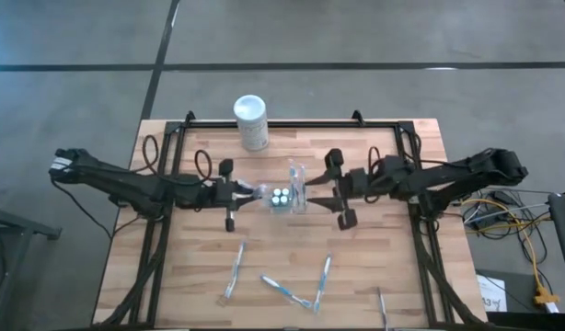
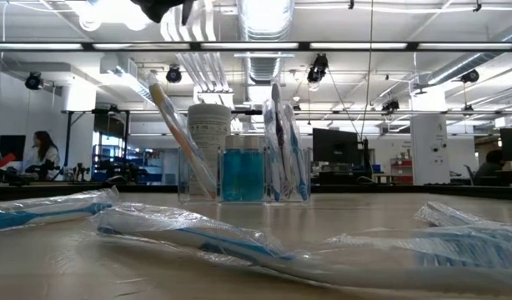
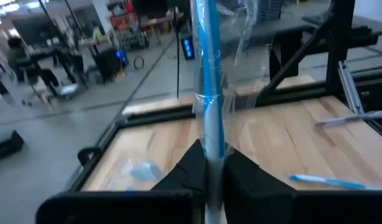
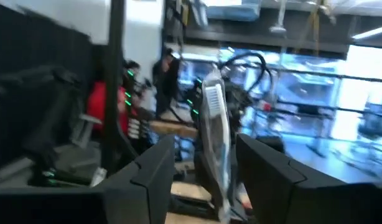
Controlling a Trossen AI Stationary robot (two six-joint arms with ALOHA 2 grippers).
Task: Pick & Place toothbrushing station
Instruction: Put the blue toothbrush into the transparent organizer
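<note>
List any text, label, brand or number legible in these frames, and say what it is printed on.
No text can be read in any view.
White canister: it carries a printed label, seen from above and from the table-level camera, but the print is too small and blurred to read.
Wrapped toothbrushes: no legible print shows on the wrappers.
Monitors in the room behind: nothing legible shows.
</note>
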